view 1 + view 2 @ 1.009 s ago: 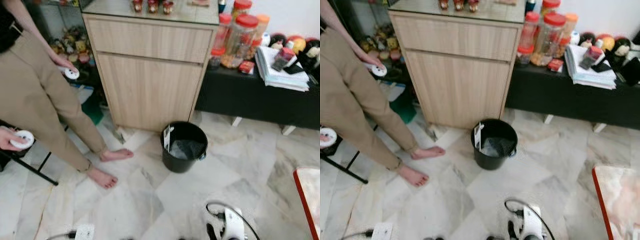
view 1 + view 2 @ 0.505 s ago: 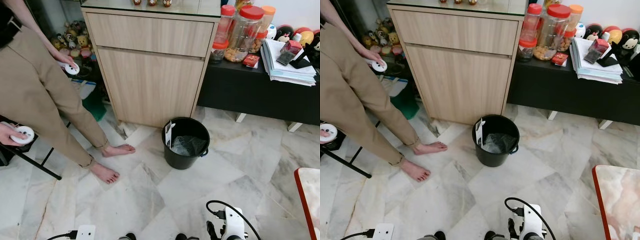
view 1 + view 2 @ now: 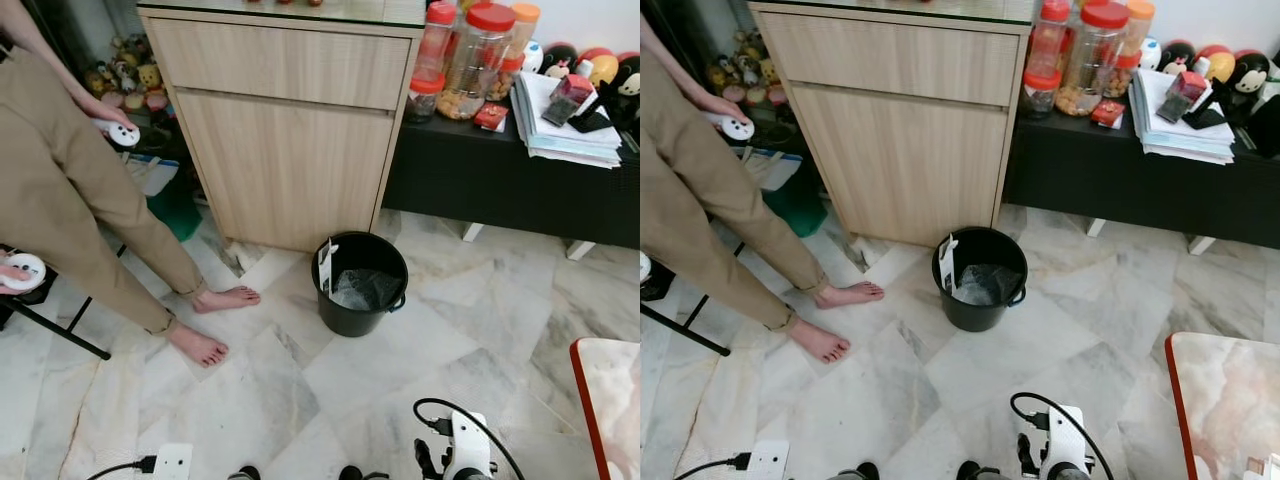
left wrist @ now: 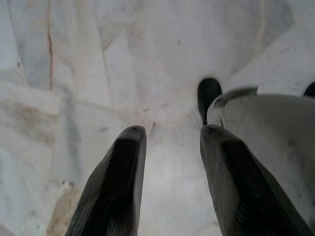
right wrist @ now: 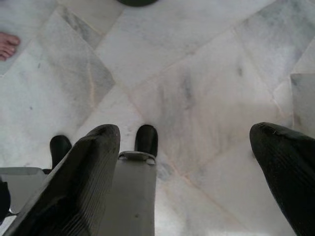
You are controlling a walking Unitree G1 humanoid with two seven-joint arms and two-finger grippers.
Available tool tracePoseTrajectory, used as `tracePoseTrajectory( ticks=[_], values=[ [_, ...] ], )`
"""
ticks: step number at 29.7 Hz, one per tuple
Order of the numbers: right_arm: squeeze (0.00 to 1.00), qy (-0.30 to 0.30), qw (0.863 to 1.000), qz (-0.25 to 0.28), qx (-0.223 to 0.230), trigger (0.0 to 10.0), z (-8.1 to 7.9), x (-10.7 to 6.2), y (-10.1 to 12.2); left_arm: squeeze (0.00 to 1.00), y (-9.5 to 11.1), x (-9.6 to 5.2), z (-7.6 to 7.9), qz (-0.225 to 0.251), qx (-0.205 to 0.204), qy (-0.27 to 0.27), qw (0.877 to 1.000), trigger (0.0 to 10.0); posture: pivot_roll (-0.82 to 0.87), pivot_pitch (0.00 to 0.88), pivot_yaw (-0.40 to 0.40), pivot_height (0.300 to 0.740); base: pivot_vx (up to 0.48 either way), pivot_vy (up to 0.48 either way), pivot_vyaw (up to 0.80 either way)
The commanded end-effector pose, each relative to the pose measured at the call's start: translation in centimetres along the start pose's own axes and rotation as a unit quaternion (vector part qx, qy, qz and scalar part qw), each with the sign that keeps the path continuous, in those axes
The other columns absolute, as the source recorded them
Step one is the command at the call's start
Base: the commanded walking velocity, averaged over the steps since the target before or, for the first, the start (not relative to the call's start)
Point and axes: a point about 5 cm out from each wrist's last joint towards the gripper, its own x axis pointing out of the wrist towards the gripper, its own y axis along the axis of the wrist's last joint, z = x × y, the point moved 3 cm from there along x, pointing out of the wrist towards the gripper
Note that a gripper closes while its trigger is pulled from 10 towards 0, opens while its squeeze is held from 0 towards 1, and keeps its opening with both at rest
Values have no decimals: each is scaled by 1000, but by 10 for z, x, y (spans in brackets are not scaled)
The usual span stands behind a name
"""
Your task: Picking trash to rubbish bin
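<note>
The rubbish bin [image 3: 360, 283] stands well ahead of both grippers. The right gripper [image 5: 189, 162] hangs with fingers wide apart, the left gripper [image 4: 170, 167] slightly apart, both empty. Find trash first, I think.

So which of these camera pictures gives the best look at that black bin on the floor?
The left eye view: the black bin stands whole and near the middle, open, with a clear liner inside. The right eye view shows it much the same. The right wrist view catches just a dark sliver of its base at the edge.
</note>
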Motion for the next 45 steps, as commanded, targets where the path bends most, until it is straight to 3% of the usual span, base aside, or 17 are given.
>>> tracePoseTrajectory(
  ticks=[1, 45],
  values=[
    [0, -2, 1000, -10, 5, 10000, 1, -1, -7, 0, -11, -3, -2, -16, -4, 2, 1000, 10000, 80, 206, -28, 740, 0, 292, 0],
    [0, 0, 1000, -2, 7, 10000, 0, -1, -3, 0, -11, -2, -1, -17, -1, -1, 1000, 10000, 73, 178, -33, 740, 0, 300, 0]
  ],
)
